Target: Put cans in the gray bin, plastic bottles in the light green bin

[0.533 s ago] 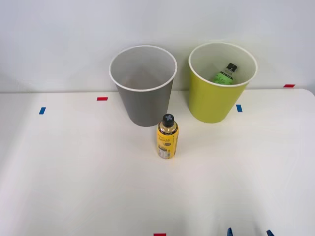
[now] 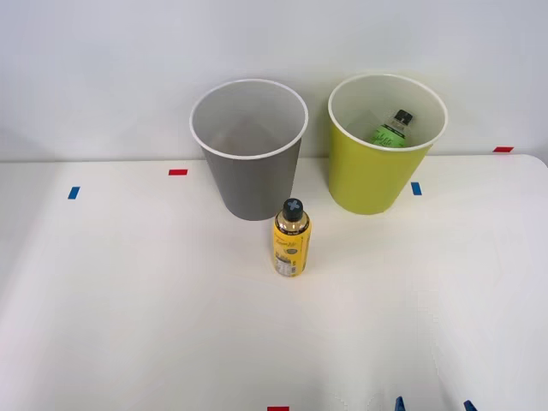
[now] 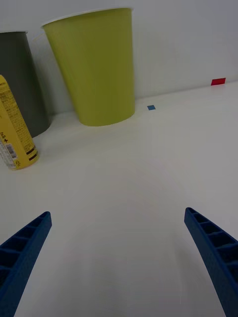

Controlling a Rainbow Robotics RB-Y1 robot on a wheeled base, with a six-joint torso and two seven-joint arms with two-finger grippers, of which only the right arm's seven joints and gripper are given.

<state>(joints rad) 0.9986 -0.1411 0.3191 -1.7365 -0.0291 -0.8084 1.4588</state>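
The small yellow-labelled plastic bottle with a golden neck and black cap [image 2: 291, 239] stands upright on the white counter [image 2: 128, 291], just in front of the round gray bin with a white rim [image 2: 251, 175] and near the counter's middle. The green-labelled plastic bottle with a black cap [image 2: 393, 128] lies tilted inside the round yellow-green bin with a white rim [image 2: 370, 175], which stands beside the gray one at the counter's far edge. My right gripper [image 3: 119, 247] hangs low over the near edge, its blue ribbed fingers [image 3: 22, 247] spread wide and holding nothing, well apart from the yellow bottle
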